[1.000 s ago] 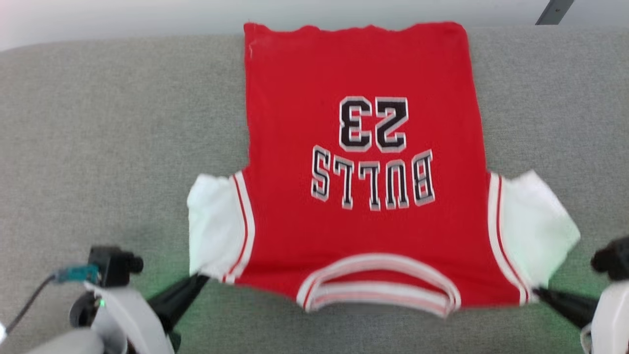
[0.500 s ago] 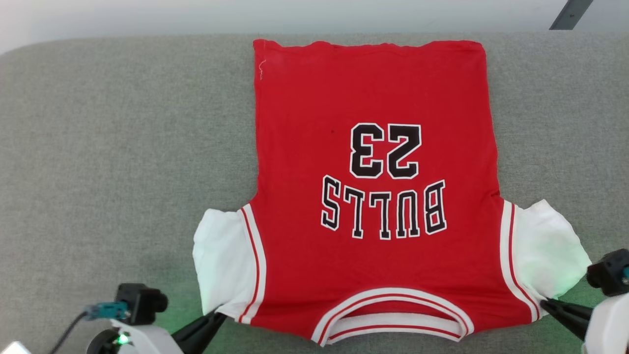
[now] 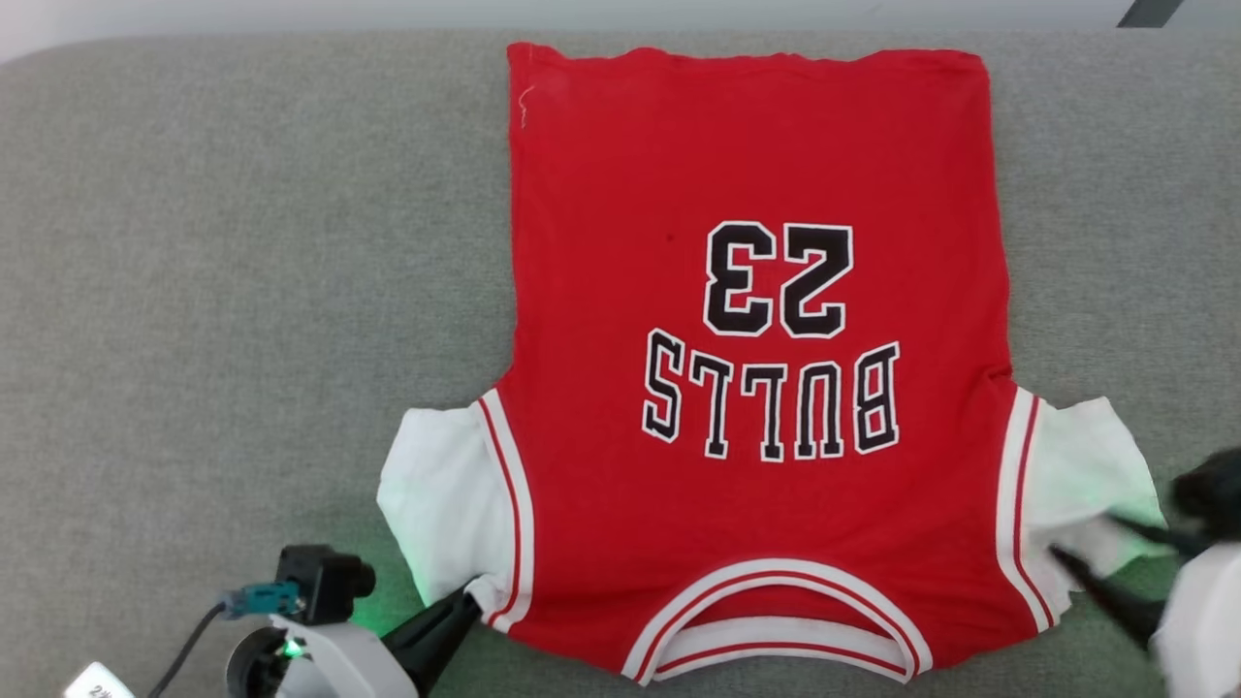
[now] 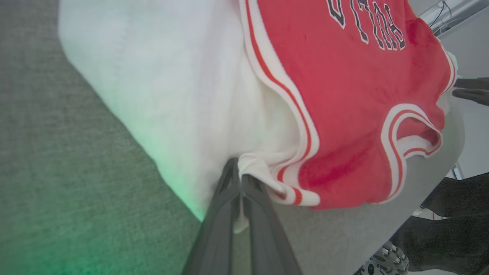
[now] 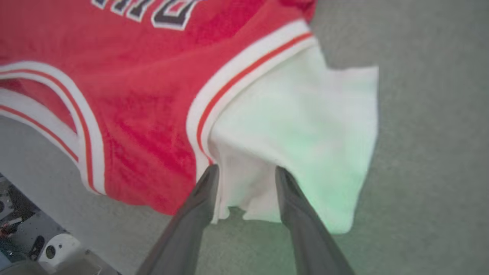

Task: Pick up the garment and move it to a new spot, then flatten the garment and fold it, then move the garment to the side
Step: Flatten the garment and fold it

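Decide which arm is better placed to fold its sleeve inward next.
Probably left: the left hand is shut on the garment at a sleeve corner, while the right hand stands open around loose white sleeve cloth.

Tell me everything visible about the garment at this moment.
The garment is a red jersey-style T-shirt with white sleeves, red-and-white striped trim, and black white-outlined BULLS and 23. It lies spread nearly flat, print up, on the grey fabric surface, collar nearest the robot. The left gripper pinches the near edge at one sleeve; the right gripper stands open around the other sleeve's edge.
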